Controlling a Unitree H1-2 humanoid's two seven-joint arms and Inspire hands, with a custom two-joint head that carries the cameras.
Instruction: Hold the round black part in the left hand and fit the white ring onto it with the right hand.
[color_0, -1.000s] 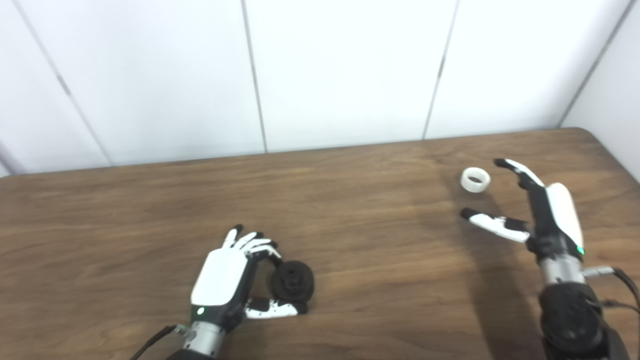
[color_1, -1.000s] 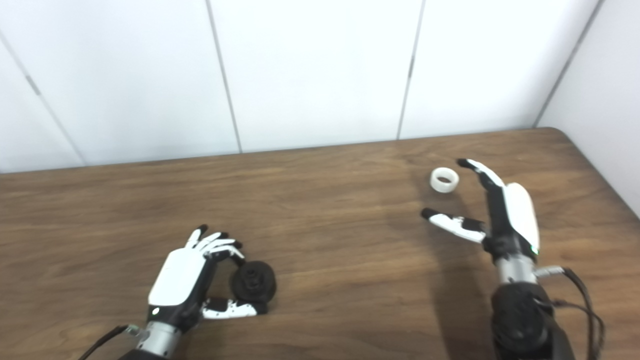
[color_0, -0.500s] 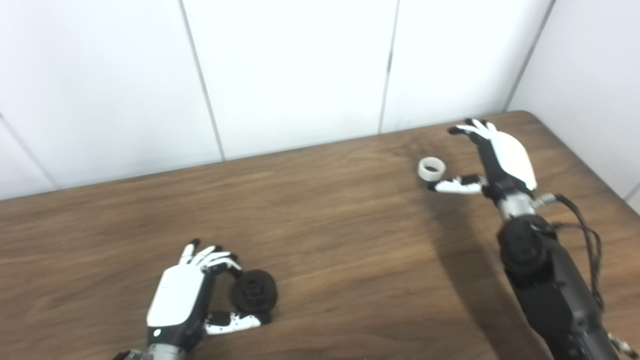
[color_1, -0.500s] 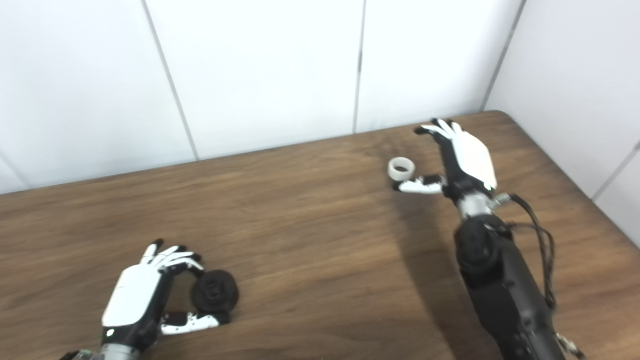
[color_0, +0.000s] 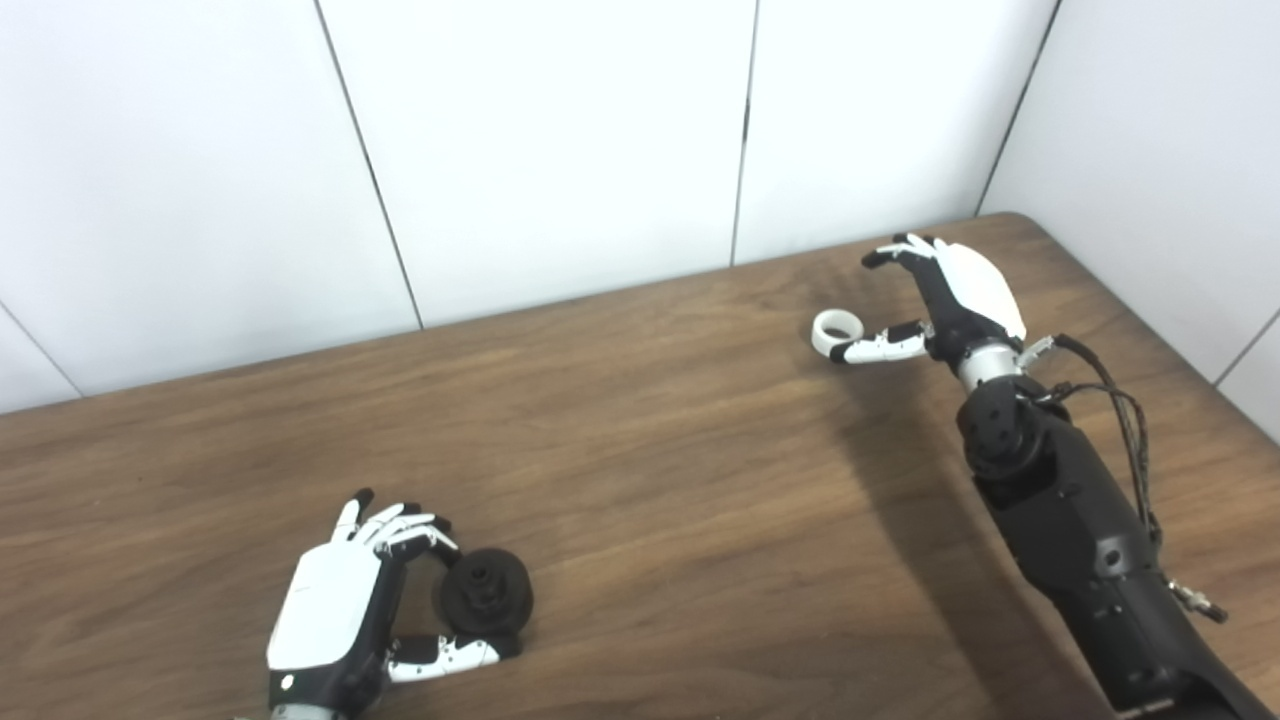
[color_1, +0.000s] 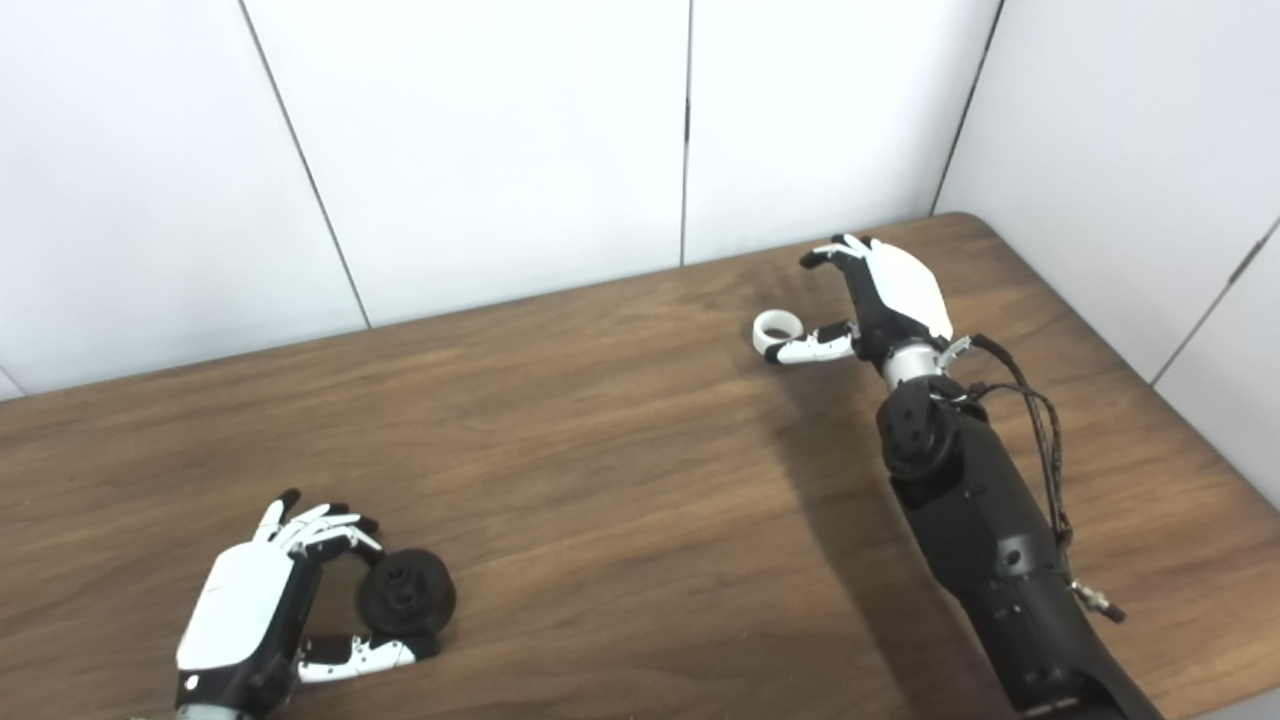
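Observation:
The round black part (color_0: 485, 592) is held face up near the front left of the wooden table (color_0: 650, 450). My left hand (color_0: 335, 605) is closed around it, fingers curled at its far side and thumb under its near side. The white ring (color_0: 834, 331) lies flat at the far right of the table. My right hand (color_0: 962, 295) hovers just right of it, open, fingers arched above and beyond the ring. Its thumb tip reaches the ring's near right rim; real contact is unclear.
White panelled walls stand right behind the table's far edge and along its right side, meeting in a corner behind the right hand. The table's rounded far right corner (color_0: 1015, 218) is close to that hand. Loose cables (color_0: 1125, 420) hang off the right forearm.
The camera view has shifted right and back. My right hand has reached forward from short of the ring to beside it, thumb now at its rim. The left hand and black part kept their pose.

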